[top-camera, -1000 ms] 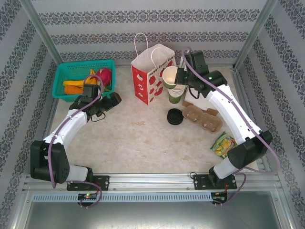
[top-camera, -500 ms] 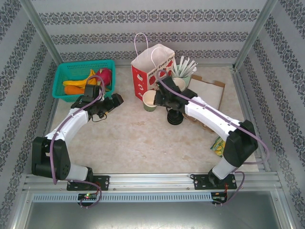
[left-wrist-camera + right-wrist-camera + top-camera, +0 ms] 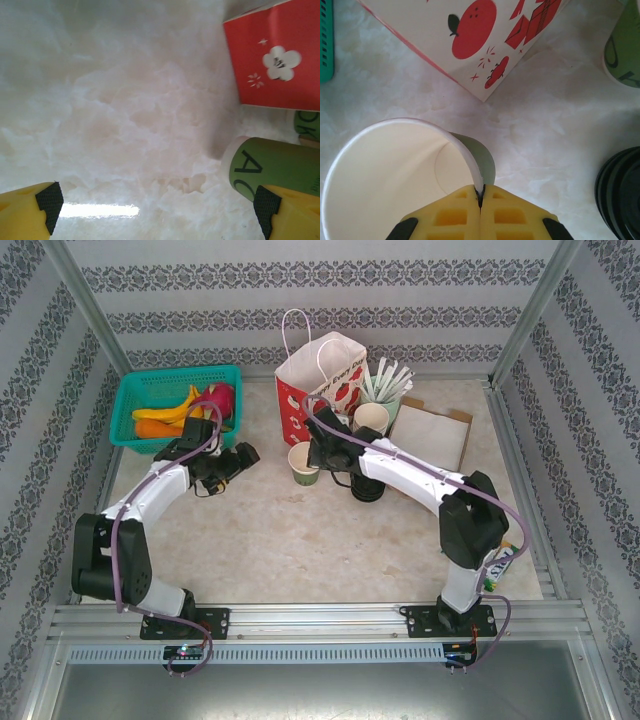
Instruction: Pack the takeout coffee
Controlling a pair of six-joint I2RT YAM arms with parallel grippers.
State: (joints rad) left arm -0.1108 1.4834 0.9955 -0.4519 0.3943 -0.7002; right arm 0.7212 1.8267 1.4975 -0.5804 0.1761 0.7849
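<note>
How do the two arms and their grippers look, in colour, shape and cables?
Both arms, the left arm and the right arm, have white shells between bulky black joints. A thin purple cable runs along each. The left gripper has yellow fingers with black pads; the right gripper has yellow fingers moulded with square recesses.

Lab robot cell: aluminium frame posts [image 3: 87, 306], patterned wallpaper walls [image 3: 320, 285], marble-look tabletop [image 3: 300, 550], mounting rail [image 3: 320, 618] at near edge.

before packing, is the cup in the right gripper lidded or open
Open: the cup shows its bare cream inside, the right gripper pinching its rim.
</note>
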